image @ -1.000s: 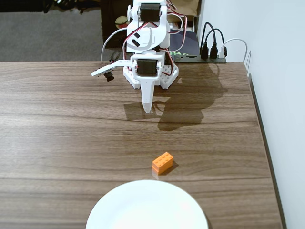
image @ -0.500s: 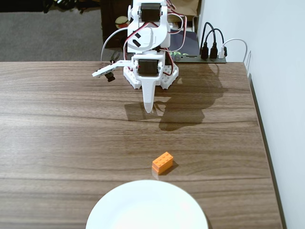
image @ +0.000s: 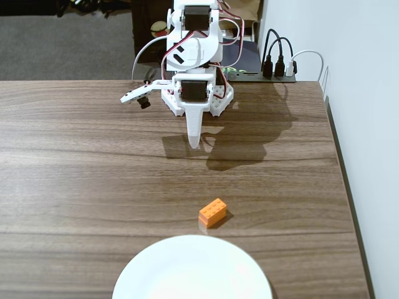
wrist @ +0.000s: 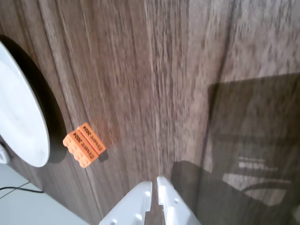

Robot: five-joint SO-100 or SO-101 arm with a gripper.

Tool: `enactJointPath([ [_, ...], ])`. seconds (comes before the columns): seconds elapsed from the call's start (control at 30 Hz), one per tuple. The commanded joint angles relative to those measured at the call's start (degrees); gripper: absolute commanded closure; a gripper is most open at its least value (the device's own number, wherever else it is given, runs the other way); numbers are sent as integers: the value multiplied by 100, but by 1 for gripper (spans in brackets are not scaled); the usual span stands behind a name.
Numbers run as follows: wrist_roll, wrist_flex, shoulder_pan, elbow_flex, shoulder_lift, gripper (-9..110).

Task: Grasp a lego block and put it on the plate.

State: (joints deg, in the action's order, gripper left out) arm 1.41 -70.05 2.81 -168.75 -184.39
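A small orange lego block with studs lies on the wooden table, just beyond the far rim of the white plate at the front edge. In the wrist view the lego block sits beside the plate at the left. My white gripper hangs point-down over the table near the arm's base, well behind the block. Its two fingers are pressed together with nothing between them, seen as the gripper at the bottom of the wrist view.
The arm's base stands at the table's far edge with cables and a power strip behind it. A white wall runs along the table's right edge. Bare wood spreads to the left in the fixed view.
The arm has hardly moved; the gripper tip sits at about the same place in the fixed view. The block and the plate have not moved.
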Motion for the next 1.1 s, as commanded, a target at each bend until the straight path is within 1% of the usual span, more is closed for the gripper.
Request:
enactJointPath([
  [0.0,-264,264,62,211,237,101],
  [0.27,-853,1178,185,387,1169,101],
  [0.37,-1327,1503,185,545,1600,101],
  [0.63,-1661,2593,88,589,2250,101],
  [1.07,-1784,2821,-70,571,2505,101],
])
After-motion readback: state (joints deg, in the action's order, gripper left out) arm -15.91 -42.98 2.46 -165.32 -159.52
